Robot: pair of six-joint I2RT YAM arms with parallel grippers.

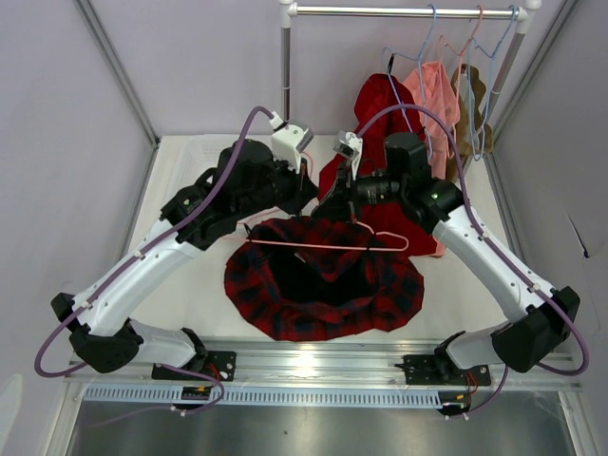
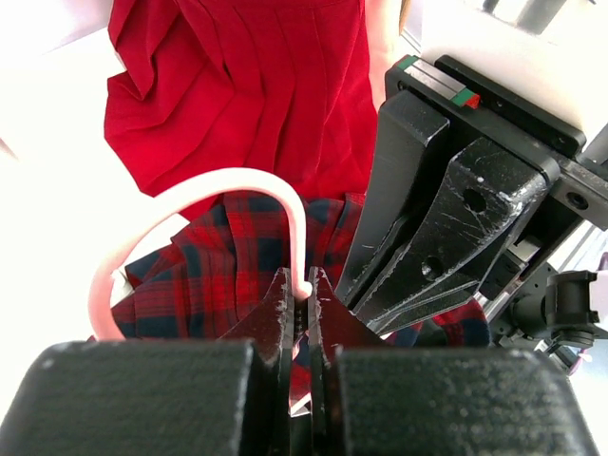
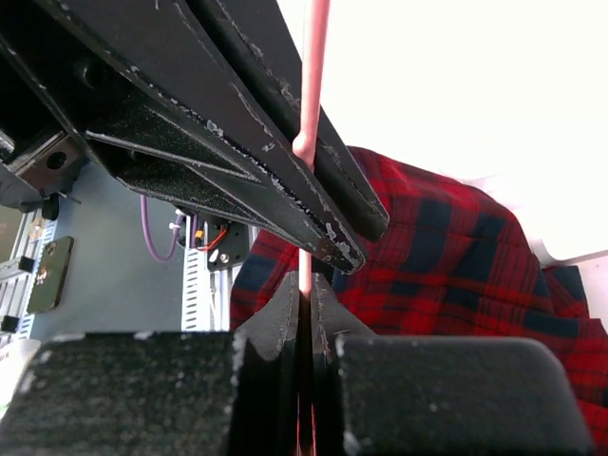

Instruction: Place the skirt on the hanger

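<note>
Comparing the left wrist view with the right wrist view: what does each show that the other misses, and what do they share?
Only the left wrist view: the plain red garment and the curved hook of the hanger. Only the right wrist view: a purple cable. Both: the plaid skirt, and a pincer shut on the pink wire, the left pincer in one, the right pincer in the other.
</note>
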